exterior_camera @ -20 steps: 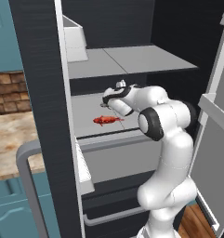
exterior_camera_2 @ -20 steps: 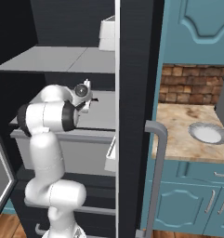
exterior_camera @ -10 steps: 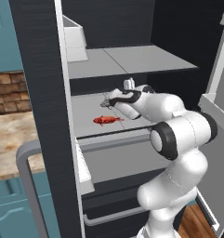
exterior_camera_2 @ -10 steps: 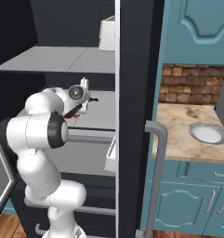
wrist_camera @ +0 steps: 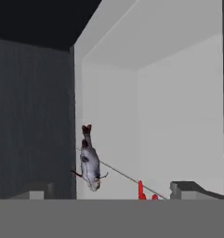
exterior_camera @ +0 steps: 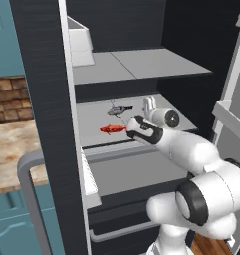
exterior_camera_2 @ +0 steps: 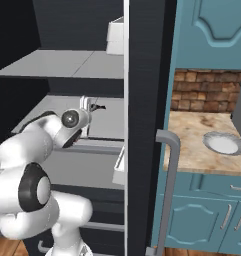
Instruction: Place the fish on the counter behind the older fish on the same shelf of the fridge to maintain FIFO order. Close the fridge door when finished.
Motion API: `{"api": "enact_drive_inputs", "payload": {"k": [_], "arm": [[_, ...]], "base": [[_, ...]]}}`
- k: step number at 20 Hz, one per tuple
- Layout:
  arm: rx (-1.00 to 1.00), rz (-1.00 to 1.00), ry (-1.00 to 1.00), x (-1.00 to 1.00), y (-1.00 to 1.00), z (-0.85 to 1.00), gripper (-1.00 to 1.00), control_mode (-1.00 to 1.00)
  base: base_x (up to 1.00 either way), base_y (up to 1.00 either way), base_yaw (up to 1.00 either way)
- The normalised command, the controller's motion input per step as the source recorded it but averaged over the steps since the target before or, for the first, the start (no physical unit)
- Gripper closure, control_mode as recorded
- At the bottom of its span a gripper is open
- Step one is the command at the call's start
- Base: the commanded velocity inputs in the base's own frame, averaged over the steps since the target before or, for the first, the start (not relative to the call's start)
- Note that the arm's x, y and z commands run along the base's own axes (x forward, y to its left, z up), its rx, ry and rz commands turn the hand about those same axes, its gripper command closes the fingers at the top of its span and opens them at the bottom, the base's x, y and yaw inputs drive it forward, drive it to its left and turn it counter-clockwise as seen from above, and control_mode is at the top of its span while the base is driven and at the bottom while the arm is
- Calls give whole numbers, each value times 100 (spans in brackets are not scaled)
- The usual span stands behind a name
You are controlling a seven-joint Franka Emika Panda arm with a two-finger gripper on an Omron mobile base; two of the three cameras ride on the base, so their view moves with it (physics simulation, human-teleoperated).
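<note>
Centre-left of the left base view, the fish (exterior_camera: 119,108) lies on the shelf (exterior_camera: 91,130) behind the older fish (exterior_camera: 113,129); the gripper (wrist_camera: 118,197) is released. No writing is readable.

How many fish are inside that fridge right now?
2. The grey fish lies toward the back of the shelf; the red-orange fish lies nearer the front lip, just left of the gripper. Others may be hidden.
</note>
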Motion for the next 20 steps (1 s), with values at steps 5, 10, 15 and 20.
{"api": "enact_drive_inputs", "payload": {"k": [5,10,15,20], "arm": [[-15,0,25,-82,0,84,-100,-100],[-25,0,33,-70,0,88,-100,-100],[-28,3,34,-69,0,46,-100,-100],[-26,20,20,-99,0,0,-100,-100]], "base": [[0,0,0],[0,0,0],[0,0,0],[0,0,0]]}}
